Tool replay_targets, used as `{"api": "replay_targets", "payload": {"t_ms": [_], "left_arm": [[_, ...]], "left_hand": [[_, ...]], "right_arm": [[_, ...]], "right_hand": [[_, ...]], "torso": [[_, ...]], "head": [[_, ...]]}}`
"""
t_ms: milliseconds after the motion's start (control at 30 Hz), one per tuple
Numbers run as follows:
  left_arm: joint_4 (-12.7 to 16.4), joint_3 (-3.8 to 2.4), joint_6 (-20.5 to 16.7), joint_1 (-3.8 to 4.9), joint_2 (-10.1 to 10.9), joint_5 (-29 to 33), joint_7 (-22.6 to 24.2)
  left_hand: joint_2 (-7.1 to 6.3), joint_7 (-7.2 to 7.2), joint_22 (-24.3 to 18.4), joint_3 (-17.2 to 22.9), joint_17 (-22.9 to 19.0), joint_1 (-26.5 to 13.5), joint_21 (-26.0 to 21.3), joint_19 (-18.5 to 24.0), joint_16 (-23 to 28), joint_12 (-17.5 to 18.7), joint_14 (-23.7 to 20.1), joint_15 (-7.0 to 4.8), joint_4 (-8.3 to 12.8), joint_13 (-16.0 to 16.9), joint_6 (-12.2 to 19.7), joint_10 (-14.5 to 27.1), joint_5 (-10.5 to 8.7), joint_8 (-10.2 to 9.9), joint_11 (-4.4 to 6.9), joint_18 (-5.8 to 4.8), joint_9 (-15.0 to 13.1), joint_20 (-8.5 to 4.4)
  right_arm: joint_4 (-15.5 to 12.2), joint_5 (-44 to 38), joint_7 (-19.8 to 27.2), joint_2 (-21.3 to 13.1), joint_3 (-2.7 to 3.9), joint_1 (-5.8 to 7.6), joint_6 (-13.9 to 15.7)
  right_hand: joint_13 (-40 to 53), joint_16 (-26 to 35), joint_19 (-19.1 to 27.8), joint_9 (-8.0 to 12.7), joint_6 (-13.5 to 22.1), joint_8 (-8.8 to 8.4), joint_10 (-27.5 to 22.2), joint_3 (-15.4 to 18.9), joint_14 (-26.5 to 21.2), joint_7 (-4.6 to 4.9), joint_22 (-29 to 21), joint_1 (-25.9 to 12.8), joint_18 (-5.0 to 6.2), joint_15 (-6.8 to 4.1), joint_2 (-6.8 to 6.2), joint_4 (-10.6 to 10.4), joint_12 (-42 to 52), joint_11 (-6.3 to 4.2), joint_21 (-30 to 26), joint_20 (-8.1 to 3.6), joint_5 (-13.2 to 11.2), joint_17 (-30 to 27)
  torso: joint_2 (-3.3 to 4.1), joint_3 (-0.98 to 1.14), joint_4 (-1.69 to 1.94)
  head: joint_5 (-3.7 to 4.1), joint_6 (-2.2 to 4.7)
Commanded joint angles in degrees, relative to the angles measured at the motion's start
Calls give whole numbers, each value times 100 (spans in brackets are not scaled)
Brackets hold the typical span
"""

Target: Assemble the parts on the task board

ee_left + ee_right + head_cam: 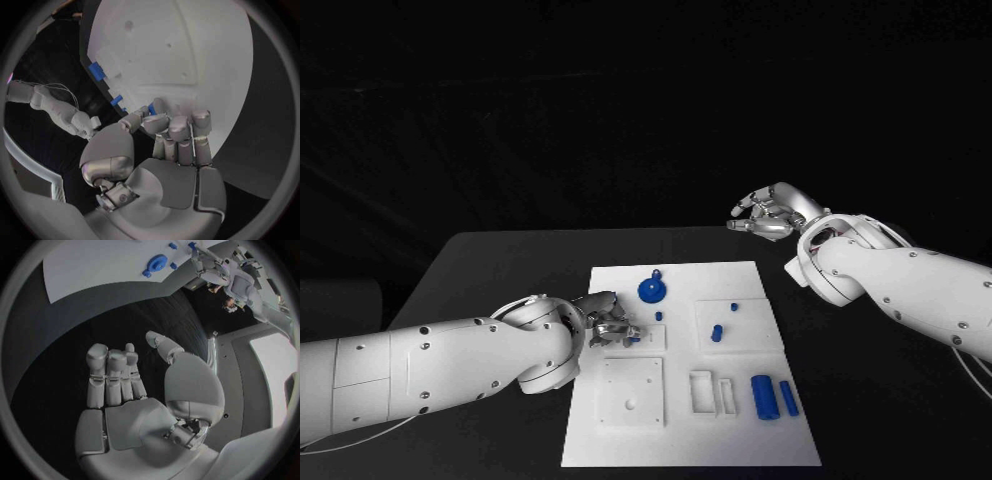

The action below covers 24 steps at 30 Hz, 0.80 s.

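Black worktop (488, 260) carries the white task board (687, 440) at centre. Left hand (600, 322) sits at the board's left edge beside a raised square block (632, 392). Its fingers (178, 131) are curled in together; wrist view shows a small blue piece (150, 108) right at the fingertips, can't tell if it's pinched. Right hand (770, 214) hovers off the board past its far right corner, fingers (109, 374) loosely bent, apart, holding nothing. Parts on board: blue disc (652, 290) far centre, blue cylinder (763, 396) and a thinner blue rod (789, 398) near right, small pegs (715, 333) mid-board. Right wrist view shows the disc from the far side, with the left hand beyond it.
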<state>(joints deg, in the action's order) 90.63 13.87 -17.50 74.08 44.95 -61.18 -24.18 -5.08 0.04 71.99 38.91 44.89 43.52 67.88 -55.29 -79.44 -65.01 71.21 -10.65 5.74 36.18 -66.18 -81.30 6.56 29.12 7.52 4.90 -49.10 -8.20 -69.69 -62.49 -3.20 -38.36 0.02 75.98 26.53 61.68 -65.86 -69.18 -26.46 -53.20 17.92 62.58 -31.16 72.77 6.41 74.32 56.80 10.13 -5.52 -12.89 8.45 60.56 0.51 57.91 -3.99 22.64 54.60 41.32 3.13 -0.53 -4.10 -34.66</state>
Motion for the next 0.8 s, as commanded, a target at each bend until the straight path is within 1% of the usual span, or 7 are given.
{"api": "replay_targets", "payload": {"t_ms": [33, 100, 133, 333, 567, 667, 800], "left_arm": [[8, -3, 54, 0, -10, 53, 10], [6, -3, 49, 0, -10, 54, 7], [3, -3, 46, 0, -7, 54, 6], [5, -4, 32, 0, 24, 54, 3], [27, -5, 22, 0, 67, 80, 17], [66, -8, -5, 0, 104, 141, 37], [140, -21, -128, 1, 159, 323, 107]], "left_hand": [[-80, -255, 9, -3, -10, 10, -21, -10, -24, -26, -6, -46, -63, -11, -643, 124, -136, 39, 68, 73, 14, -701], [-120, -256, 13, -8, -16, -6, -25, -9, -26, -30, -9, -51, -126, -20, -636, 127, -308, 50, 69, 76, 23, -703], [-135, -256, 14, -14, -17, -13, -26, -9, -27, -31, -10, -52, -143, -22, -636, 128, -335, 53, 68, 77, 25, -703], [-316, -252, 17, -68, -20, -94, -27, -9, -36, -37, -18, -55, -264, -29, -622, 133, -380, 70, 66, 78, 24, -702], [-676, -254, 8, 61, -31, -72, -25, -35, -50, -41, -29, -71, -608, -44, -600, 132, -379, 104, 69, 99, 10, -713], [-926, -246, -3, 156, -49, -77, -29, -50, -37, -24, -39, -79, -862, -62, -571, 134, -377, 106, 64, 103, 9, -713], [-1076, -229, -9, 185, -75, -50, -36, -43, -2, 14, -67, -94, -997, -90, -512, 152, -377, 87, 53, 105, 13, -712]], "right_arm": [[2, -11, 29, 5, 2, -7, -77], [2, -11, 29, 5, 2, -8, -77], [2, -11, 29, 4, 2, -9, -78], [8, -10, 31, 2, 2, -15, -82], [7, 2, 39, -7, 2, -26, -76], [5, 13, 43, -13, 2, -36, -73], [12, 14, 45, -13, 2, -46, -69]], "right_hand": [[-8, 31, 10, -8, -2, -10, -44, 34, 8, 48, 6, -24, 487, -33, 48, 8, -11, -10, -25, -9, 34, 9], [-8, 31, 9, -8, -2, -10, -44, 34, 8, 48, 7, -25, 487, -33, 49, 8, -10, -11, -25, -9, 34, 9], [-8, 31, 9, -8, -2, -10, -44, 34, 8, 48, 7, -25, 487, -34, 49, 8, -10, -11, -25, -9, 35, 9], [-9, 31, 9, -9, -3, -10, -44, 36, 8, 48, 7, -27, 487, -34, 50, 7, -10, -11, -26, -9, 35, 9], [-10, 31, 9, -10, -4, -10, -44, 39, 8, 48, 8, -32, 487, -34, 52, 6, -9, -11, -27, -9, 35, 10], [-11, 32, 8, -10, -4, -10, -44, 41, 9, 48, 8, -37, 487, -34, 53, 3, -8, -11, -27, -8, 35, 10], [-12, 32, 8, -11, -4, -10, -44, 44, 9, 48, 9, -42, 487, -34, 56, 1, -7, -11, -28, -8, 36, 10]], "torso": [[3, 0, 3], [3, 0, 2], [3, 0, 2], [0, -4, -4], [1, -5, -1], [3, -9, -4], [2, -8, -5]], "head": [[1, 2], [2, 2], [2, 2], [3, 0], [15, 3], [23, 18], [29, 35]]}}
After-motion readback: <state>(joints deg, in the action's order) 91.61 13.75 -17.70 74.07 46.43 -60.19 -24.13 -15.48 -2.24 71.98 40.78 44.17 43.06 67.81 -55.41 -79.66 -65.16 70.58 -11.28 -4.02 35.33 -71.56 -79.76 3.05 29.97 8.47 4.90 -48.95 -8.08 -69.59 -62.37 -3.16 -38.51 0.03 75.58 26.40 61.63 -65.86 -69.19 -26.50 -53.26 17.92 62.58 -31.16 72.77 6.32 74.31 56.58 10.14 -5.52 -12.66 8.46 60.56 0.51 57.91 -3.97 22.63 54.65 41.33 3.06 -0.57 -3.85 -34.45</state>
